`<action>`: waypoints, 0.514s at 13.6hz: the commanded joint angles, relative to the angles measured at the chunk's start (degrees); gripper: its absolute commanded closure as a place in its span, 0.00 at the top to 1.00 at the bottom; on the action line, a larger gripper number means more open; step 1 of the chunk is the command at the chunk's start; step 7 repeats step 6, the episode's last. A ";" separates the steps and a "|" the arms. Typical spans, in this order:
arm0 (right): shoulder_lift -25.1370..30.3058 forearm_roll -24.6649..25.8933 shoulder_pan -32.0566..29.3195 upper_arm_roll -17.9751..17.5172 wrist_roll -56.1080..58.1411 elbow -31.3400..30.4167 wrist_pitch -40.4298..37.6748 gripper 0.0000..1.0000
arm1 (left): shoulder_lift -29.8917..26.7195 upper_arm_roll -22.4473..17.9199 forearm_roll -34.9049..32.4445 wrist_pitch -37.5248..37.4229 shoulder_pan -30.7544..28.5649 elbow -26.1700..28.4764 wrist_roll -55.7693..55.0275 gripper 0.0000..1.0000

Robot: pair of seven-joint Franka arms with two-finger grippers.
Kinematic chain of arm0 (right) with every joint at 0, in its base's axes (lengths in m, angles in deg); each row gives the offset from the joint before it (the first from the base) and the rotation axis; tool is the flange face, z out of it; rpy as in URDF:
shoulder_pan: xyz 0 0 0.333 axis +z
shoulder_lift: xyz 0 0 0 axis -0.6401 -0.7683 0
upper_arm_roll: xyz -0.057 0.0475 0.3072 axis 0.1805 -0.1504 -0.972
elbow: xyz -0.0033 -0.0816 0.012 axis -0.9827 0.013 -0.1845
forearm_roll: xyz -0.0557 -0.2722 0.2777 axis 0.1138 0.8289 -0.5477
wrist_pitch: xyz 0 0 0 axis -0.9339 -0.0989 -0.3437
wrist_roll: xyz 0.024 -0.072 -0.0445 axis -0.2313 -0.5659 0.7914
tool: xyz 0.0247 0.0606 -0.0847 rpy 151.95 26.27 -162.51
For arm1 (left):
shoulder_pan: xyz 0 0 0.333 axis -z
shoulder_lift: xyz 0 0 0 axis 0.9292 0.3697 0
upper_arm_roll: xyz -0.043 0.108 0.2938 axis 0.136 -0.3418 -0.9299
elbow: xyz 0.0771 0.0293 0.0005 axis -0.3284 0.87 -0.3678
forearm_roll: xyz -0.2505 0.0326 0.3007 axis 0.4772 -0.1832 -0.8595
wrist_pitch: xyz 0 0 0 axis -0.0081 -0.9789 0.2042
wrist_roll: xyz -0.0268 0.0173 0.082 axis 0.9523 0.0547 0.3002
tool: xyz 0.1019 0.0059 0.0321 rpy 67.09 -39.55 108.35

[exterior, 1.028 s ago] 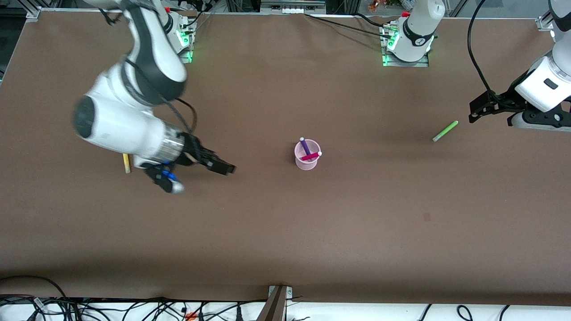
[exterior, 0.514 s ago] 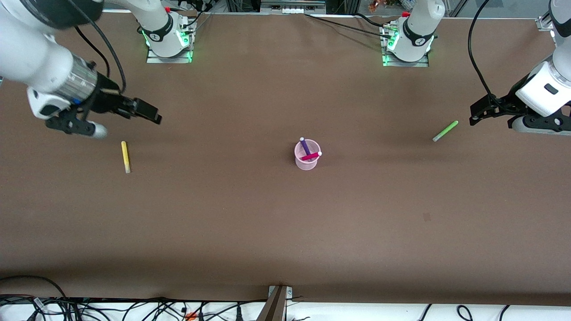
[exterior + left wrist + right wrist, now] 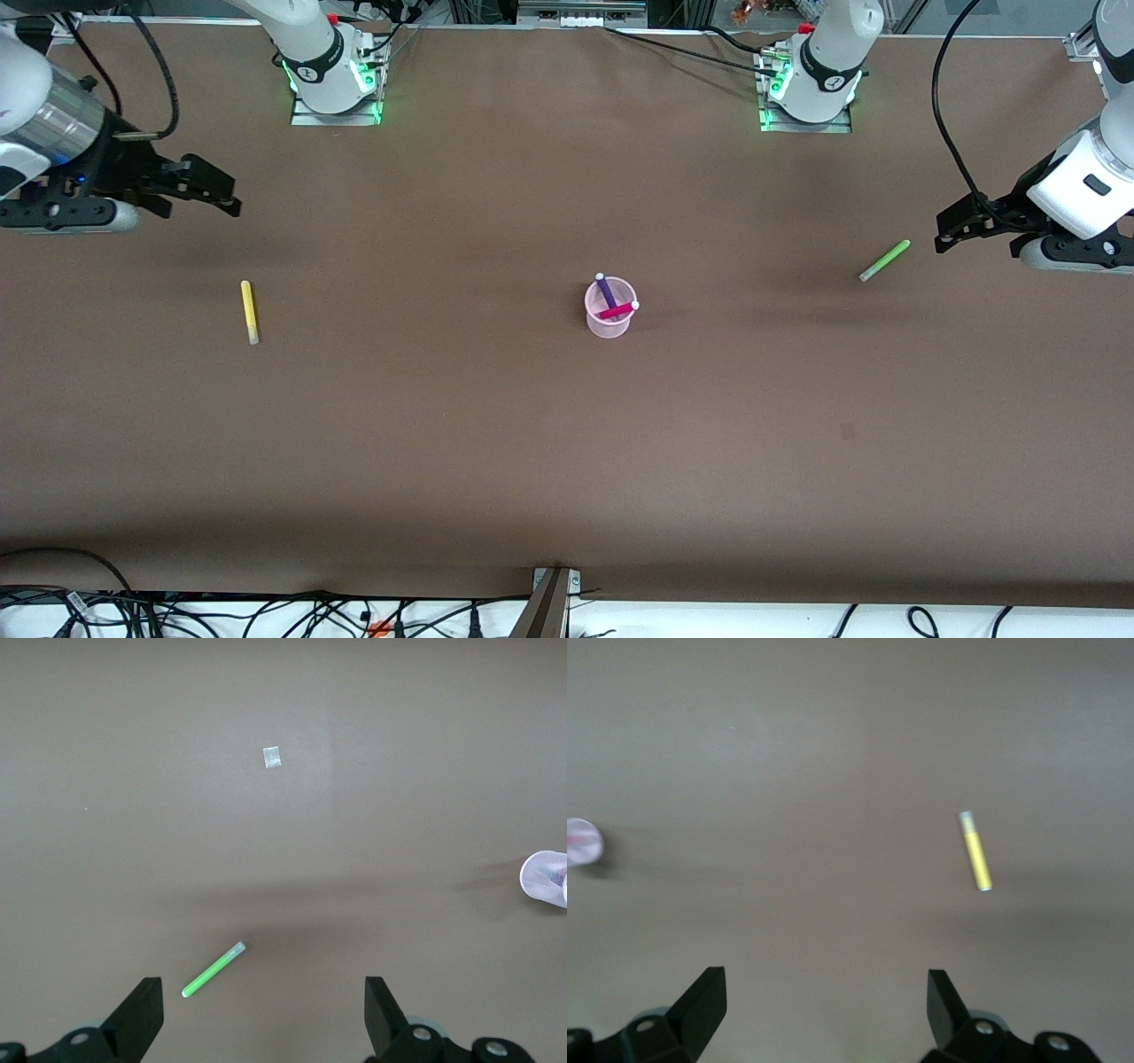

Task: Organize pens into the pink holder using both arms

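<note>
A wide brown table [image 3: 532, 443] seen from above, with two white robot arms reaching in from its two ends.

The right gripper [image 3: 213, 188] hangs in the air over the table at the right arm's end. Its two black fingers [image 3: 700, 1005] are spread wide apart and grip nothing. A yellow pen [image 3: 250, 311] lies flat on the table near this gripper, a little toward the middle of the table from it and not touching it.

The left gripper [image 3: 950, 226] hangs in the air over the table at the left arm's end. Its fingers [image 3: 142, 1014] are also spread wide and empty. A light green pen [image 3: 884, 260] lies flat at a slant just beside this gripper's fingertips, toward the table's middle, apart from them.

The pink holder [image 3: 609, 310] stands upright about midway between the two grippers, well apart from both. Two pens are in it: a dark purple pen [image 3: 605, 290] leaning with its pale tip above the rim, and a magenta pen [image 3: 617, 310] lying across the rim with its pale tip poking out.
</note>
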 commanded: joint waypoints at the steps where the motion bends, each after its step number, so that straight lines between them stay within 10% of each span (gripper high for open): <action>1: 1.23 1.59 -10.25 -7.95 3.95 0.84 -2.94 1.00 | 0.83 0.20 -0.41 -0.91 -0.07 -1.86 -0.32 1.00; 7: 0.44 3.96 -10.45 -8.50 3.34 3.73 -3.64 1.00 | 0.92 0.29 -0.41 -1.00 -0.07 -1.86 -0.32 1.00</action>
